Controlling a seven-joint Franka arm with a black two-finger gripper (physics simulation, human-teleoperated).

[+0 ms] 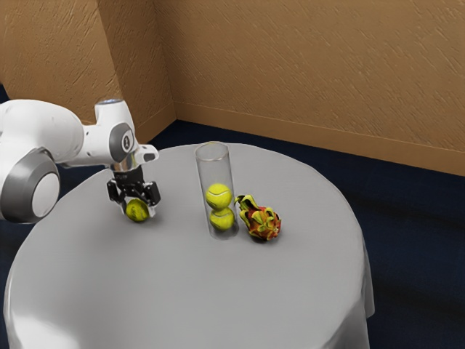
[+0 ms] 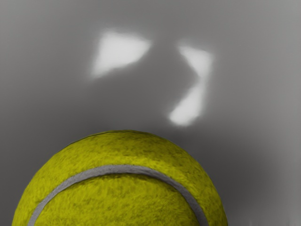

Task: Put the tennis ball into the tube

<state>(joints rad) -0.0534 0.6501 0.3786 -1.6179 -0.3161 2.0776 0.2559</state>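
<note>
A fuzzy yellow-green tennis ball (image 1: 136, 211) sits low at your robot's black gripper (image 1: 138, 208), toward the rim of a round table (image 1: 182, 291) at the exterior view's left, outside the tube and well apart from it. The gripper is right down around the ball, but how far open it is, and whether it has hold of the ball, you cannot tell from these pictures. Nearer the middle of the tabletop, between the ball and the rim at the exterior view's right, stands a clear, smooth-walled tube (image 1: 213, 171), tall, cylindrical and open at its top. Inside, two more tennis balls are stacked, the upper ball (image 1: 219, 195) resting on the lower ball (image 1: 221, 219), with the tube's upper part unfilled above them. Just beside the tube, on the side toward the exterior view's right, lies a dragon fruit (image 1: 262, 222), red and yellow-green, its skin breaking into pointed scales. A smooth grey covering drapes over the table's round edge. Behind it, the exterior view gives you a scored, tan-brown wall (image 1: 312, 73) and a dark blue floor (image 1: 414, 233). The wrist view brings you close to the ball at the gripper: mottled felt, a curved grey seam and, beyond it, bright white patches of light on the grey surface.
</note>
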